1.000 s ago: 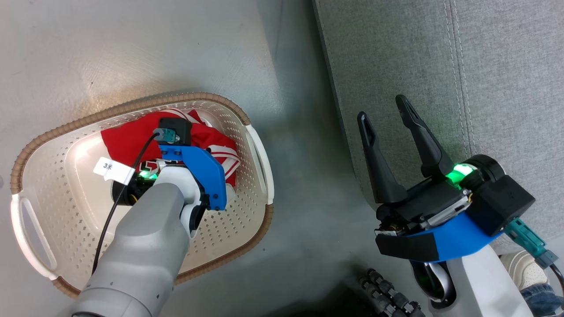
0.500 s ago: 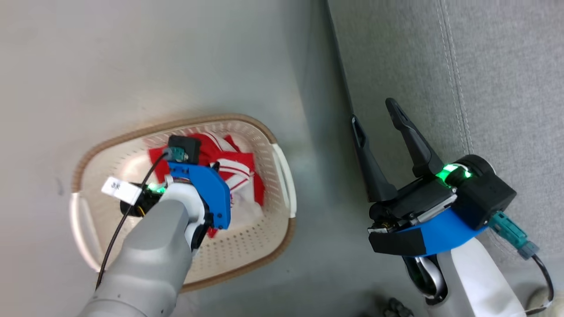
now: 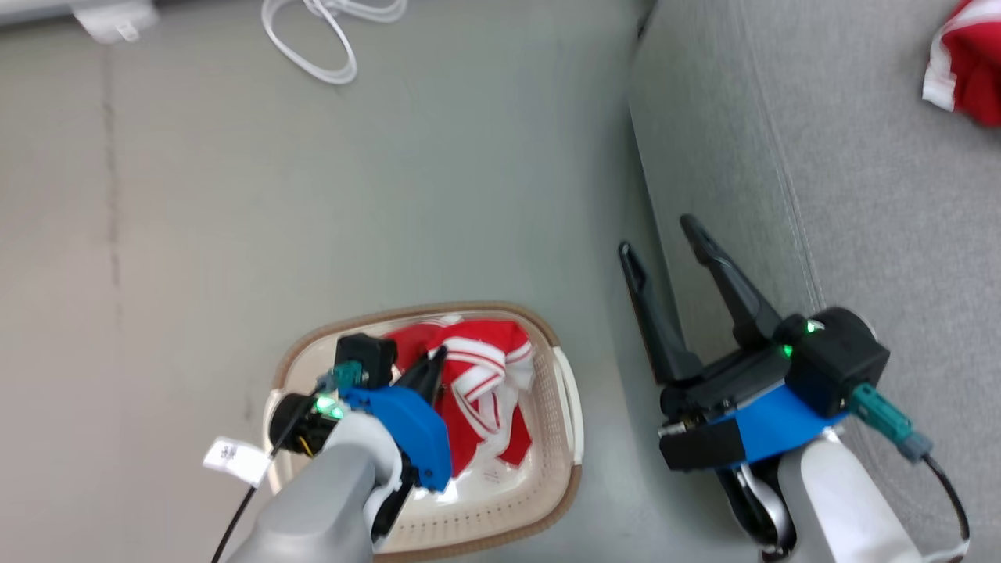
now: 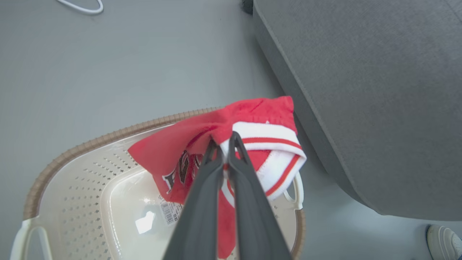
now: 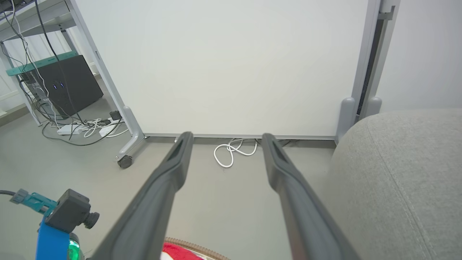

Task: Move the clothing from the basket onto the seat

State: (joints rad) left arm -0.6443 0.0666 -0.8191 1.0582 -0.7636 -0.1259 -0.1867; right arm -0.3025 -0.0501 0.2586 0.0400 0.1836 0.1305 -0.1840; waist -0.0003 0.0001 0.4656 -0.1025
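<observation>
While your left fingers [image 4: 218, 153] are pinched fully together on the red jersey [image 4: 169, 151], you have it by a fold where the red cloth meets the white striped trim, and most of it hangs from that pinch above the basket [image 4: 90, 141]. Its lower part drapes toward the basket's bottom; I cannot tell whether it touches. Your right fingers [image 3: 708, 252] are spread wide and hold nothing, hovering over the floor [image 3: 391, 195] beside the near edge of the seat [image 3: 860, 234]. A second red garment [image 3: 966, 70] with white trim already lies on the seat, well apart from the basket, so this looks like the last piece to carry.

Expect the jersey to be light, limp and a little slick; it will likely sag and swing as you lift. The banded trim looks thicker than the plain cloth, so a grip that includes it, as yours does, is probably the safer hold. A pinch on one thin layer could slip. Lift until the trailing hem clears the basket's brown rim, or the light basket may be dragged or tipped. Let go only once the cloth is well over the cushion, since a part hanging off the rounded edge could pull it down.
</observation>
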